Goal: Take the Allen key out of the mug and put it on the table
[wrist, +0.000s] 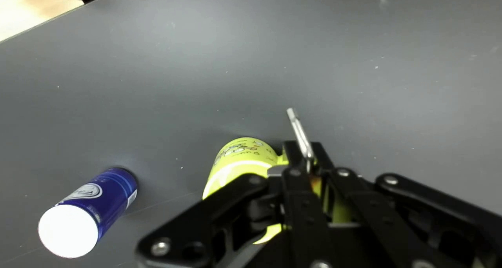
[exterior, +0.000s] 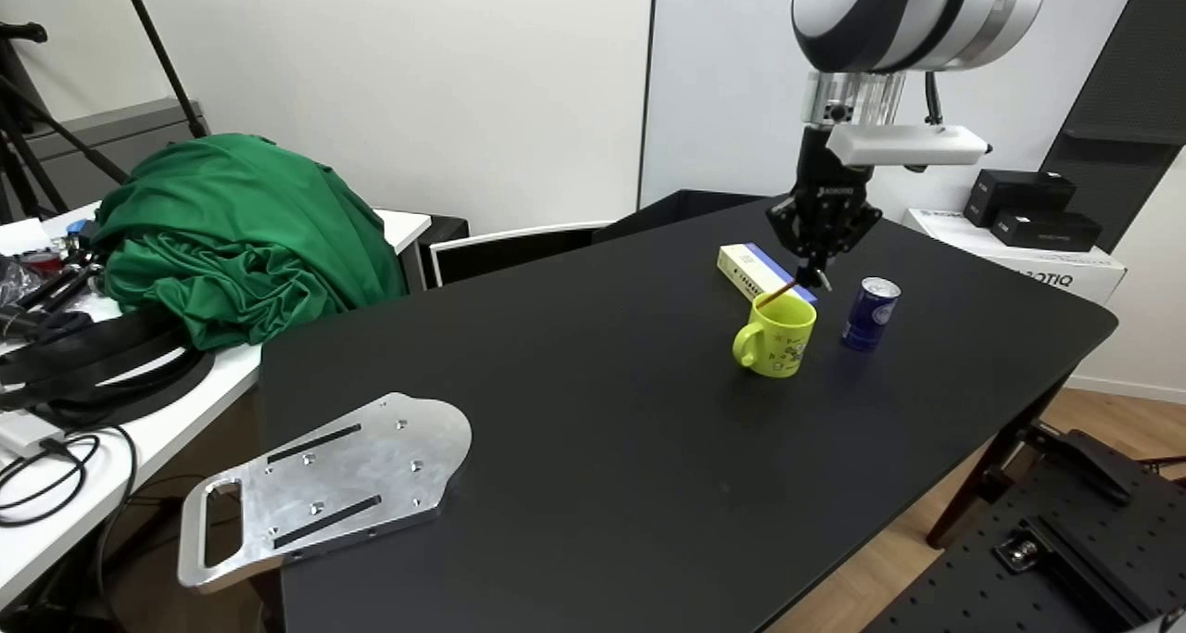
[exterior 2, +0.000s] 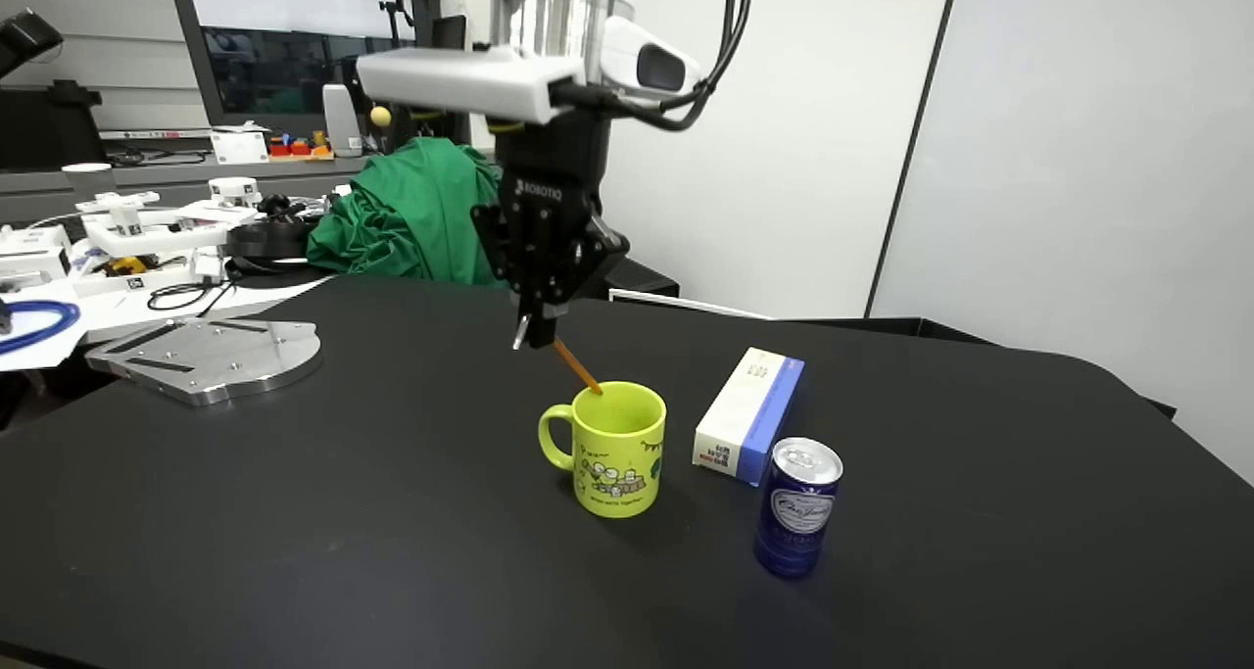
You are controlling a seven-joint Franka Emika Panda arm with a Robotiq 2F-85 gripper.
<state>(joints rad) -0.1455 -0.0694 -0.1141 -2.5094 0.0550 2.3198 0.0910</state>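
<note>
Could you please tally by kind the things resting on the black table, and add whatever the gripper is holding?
Yellow-green mug: 1
Blue drink can: 1
Oblong box: 1
Metal plate: 1
Allen key, held in the gripper: 1
Total: 5

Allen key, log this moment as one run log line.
jaws: shut on Allen key | lower end: at mouth of mug | mug: upright on table | placement: not yet done
</note>
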